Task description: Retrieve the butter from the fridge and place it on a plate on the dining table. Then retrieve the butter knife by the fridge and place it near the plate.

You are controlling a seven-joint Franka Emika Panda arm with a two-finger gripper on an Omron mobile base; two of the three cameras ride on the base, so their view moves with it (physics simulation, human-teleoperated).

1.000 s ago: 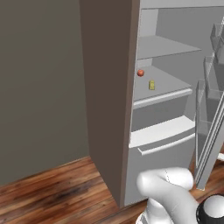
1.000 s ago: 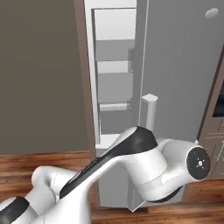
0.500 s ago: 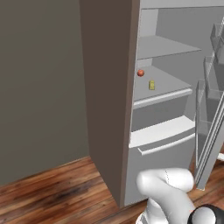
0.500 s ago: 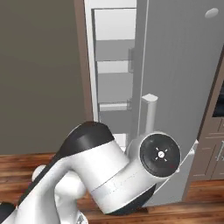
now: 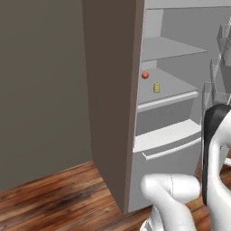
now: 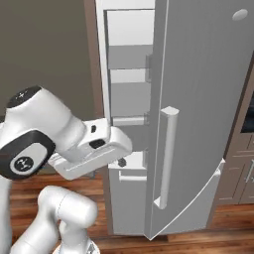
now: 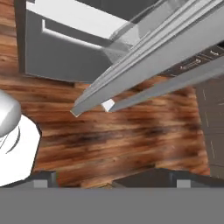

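Note:
The fridge [image 5: 113, 103] stands open, its door [image 6: 203, 99] with the bar handle [image 6: 166, 154] swung out to the right. The butter [image 5: 156, 87], a small yellow stick, lies on a middle shelf [image 5: 169, 92] beside a small red-orange lump [image 5: 145, 75]. My gripper [image 7: 110, 183] points down at the wooden floor below the door's bottom edge [image 7: 144, 70]. It is open, with its fingertips [image 7: 40, 180] wide apart and nothing between them. The hand [image 6: 106, 146] hangs level with the lower shelves, just left of the door handle. The plate, dining table and butter knife are out of view.
The lower drawer [image 5: 167, 135] sticks out under the butter's shelf. A dark brown wall panel [image 5: 108, 67] flanks the fridge on the left. Brown cabinets [image 6: 243, 168] stand to the right of the door. Wooden floor [image 5: 54, 198] lies in front.
The arm has swung up and round: its wrist now stands high at the left of the right base view and the hand has come level with the fridge opening. The fridge and butter have not moved.

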